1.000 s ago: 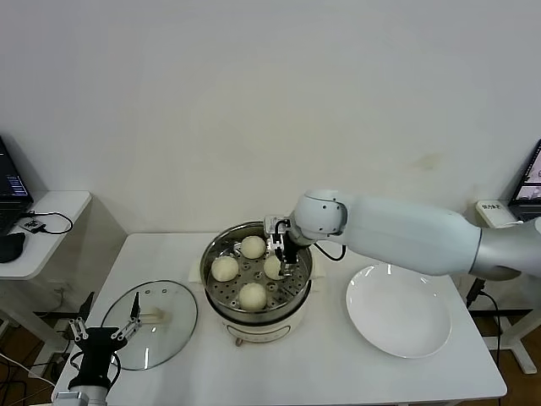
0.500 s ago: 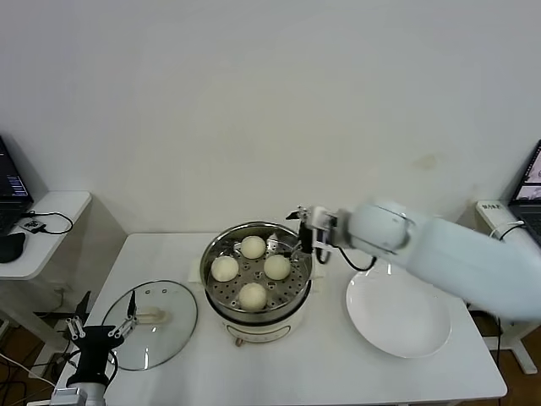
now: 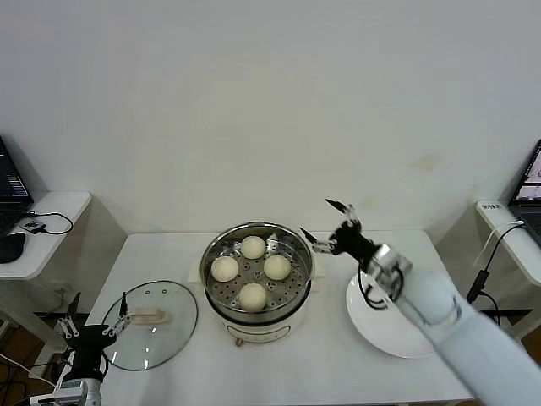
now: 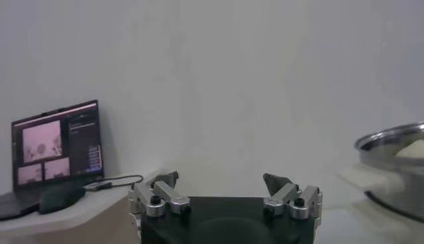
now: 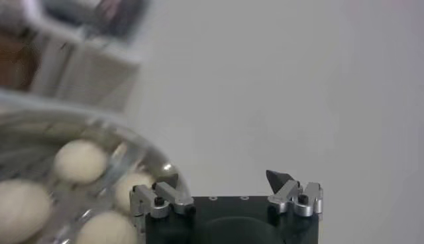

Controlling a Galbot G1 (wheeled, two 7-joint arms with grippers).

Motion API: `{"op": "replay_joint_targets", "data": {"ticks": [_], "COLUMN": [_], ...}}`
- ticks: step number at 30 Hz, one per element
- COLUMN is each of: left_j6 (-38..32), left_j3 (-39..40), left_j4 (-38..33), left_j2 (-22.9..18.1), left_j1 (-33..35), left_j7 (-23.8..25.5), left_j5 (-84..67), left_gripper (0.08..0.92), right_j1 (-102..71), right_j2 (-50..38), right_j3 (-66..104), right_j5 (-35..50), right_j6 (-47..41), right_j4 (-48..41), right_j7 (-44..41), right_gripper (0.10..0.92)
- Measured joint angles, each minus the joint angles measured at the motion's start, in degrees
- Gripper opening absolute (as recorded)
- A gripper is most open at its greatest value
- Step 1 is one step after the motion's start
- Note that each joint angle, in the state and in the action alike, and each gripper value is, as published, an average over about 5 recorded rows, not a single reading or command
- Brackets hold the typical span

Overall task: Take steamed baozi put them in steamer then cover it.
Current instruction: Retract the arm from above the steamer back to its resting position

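Note:
Several cream-white baozi (image 3: 254, 247) lie on the perforated tray of the steel steamer (image 3: 297, 254) at the table's middle; they show too in the right wrist view (image 5: 81, 161). The glass cover (image 3: 169, 334) with its cream bar handle lies flat on the table to the steamer's left. My right gripper (image 3: 317, 217) (image 5: 222, 176) hangs open and empty just above and to the right of the steamer's rim. My left gripper (image 3: 100, 298) (image 4: 220, 176) is open and empty, low at the table's near left corner beside the cover.
An empty white plate (image 3: 372, 309) lies to the right of the steamer, partly under my right arm. A side table with a laptop (image 4: 56, 142), a mouse and cables stands to the left. The wall is close behind the table.
My right gripper has drawn out of the steamer, up and to the right, leaving a baozi on the tray. My left gripper has sunk a little towards the near edge.

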Motion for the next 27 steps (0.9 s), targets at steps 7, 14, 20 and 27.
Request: {"op": "replay_joint_targets", "data": {"ticks": [7, 14, 20, 27], "left_j6": [0.0, -1.6, -2.9, -3.4], "left_j3": [-2.8, -5.4, -5.1, -2.3], "left_j4": [3.7, 7.6, 9.9, 12.9], "left_j2": [1.9, 5.1, 6.6, 8.0], "left_j1": [0.2, 2.0, 3.5, 1.5], "left_j7": [-0.5, -0.7, -1.1, -0.9], "left_j5": [17.4, 39.4, 55.1, 64.2], "left_gripper": [0.823, 0.823, 0.823, 0.823], "right_j1": [-18.8, -27.0, -30.3, -32.2], "right_j2": [10.7, 18.4, 22.5, 25.4], "right_j3": [17.6, 28.3, 32.2, 34.2], "right_j5": [-3.9, -6.9, -8.6, -9.8], "right_j6": [8.0, 13.9, 17.3, 19.1], "right_j4": [0.2, -0.6, -1.2, -1.3], "right_j7": [0.0, 1.0, 1.5, 1.7], "right_gripper": [0.823, 0.823, 0.823, 0.823]}}
